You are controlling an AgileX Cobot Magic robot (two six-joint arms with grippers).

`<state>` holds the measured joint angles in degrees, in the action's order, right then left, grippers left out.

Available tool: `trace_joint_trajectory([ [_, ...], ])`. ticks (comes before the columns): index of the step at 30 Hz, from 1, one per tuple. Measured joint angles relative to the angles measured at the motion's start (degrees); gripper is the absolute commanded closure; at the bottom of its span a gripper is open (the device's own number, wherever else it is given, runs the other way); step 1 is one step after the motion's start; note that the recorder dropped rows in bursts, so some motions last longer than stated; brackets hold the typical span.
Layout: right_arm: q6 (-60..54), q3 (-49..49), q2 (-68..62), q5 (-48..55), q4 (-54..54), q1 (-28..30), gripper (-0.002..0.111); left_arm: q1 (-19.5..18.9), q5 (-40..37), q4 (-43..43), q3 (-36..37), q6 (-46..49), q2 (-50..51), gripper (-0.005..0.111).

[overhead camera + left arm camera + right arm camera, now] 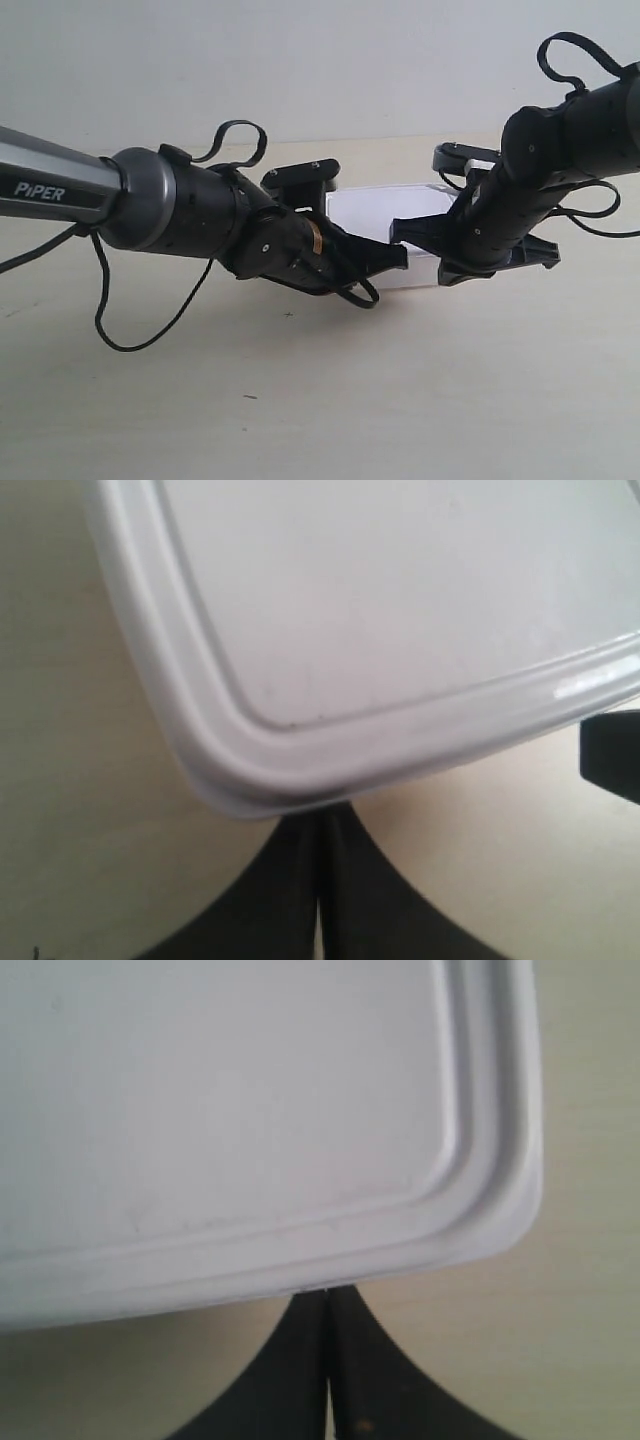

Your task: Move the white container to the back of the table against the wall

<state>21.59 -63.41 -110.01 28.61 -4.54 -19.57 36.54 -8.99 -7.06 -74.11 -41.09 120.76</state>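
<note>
table (420, 400): wide, flat, pale cream-beige top
wall (300, 60): plain pale grey-white, unmarked, rising behind the table's far edge
specks (288, 316): few, tiny, dark, on the table
light: soft, even, faint shadows

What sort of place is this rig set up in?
Probably a bare lab test bench: plain cream-beige table, blank pale grey-white wall, and a lone shallow white lidded plastic box as the prop.

White container (385, 210): plain white. Table (300, 400) under it: cream-beige, few dark specks. Wall (300, 60) behind it: pale grey-white. Arm at the exterior view's left (200, 215): black w/ silver-grey link; arm at the exterior view's right (545, 165): black.
</note>
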Motion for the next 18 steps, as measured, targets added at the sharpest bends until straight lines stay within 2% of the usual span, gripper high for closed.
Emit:
trace_joint_trajectory([
  [18,0.5,-8.6,-7.7,2.7,1.4,0.0,0.108,-2.5,-1.5,0.0,-3.4,0.1,2.9,0.107],
])
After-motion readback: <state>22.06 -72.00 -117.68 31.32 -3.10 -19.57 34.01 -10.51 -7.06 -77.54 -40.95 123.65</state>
